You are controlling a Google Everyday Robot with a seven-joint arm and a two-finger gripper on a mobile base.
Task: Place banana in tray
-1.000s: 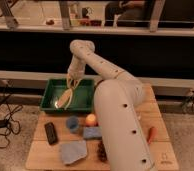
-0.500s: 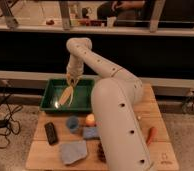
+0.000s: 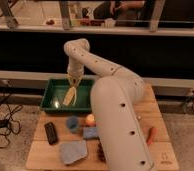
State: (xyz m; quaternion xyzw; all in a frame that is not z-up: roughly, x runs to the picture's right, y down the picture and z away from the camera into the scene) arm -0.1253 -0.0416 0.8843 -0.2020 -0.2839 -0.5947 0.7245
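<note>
Pale yellow curved banana (image 3: 70, 96) is held over the shallow dark-green plastic tray (image 3: 51, 98) at the wooden table's (image 3: 162, 142) back-left corner | gripper (image 3: 73, 82) holds the banana's upper end | jaws: nearly together | orange-red pepper-like item (image 3: 150, 135) near the right edge.

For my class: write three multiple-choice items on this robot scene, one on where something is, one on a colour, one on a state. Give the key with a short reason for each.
1. Where is the banana?
A. held over the tray
B. on the floor
C. beside the black object

2. What colour is the tray?
A. red
B. white
C. dark green

3. Where is the gripper?
A. low over the orange-red item
B. at the banana's upper end
C. resting on the blue-grey cloth

Key: 1 A, the banana is held above the rim; 2 C, rim and floor look green; 3 B, the arm ends over the tray.
</note>
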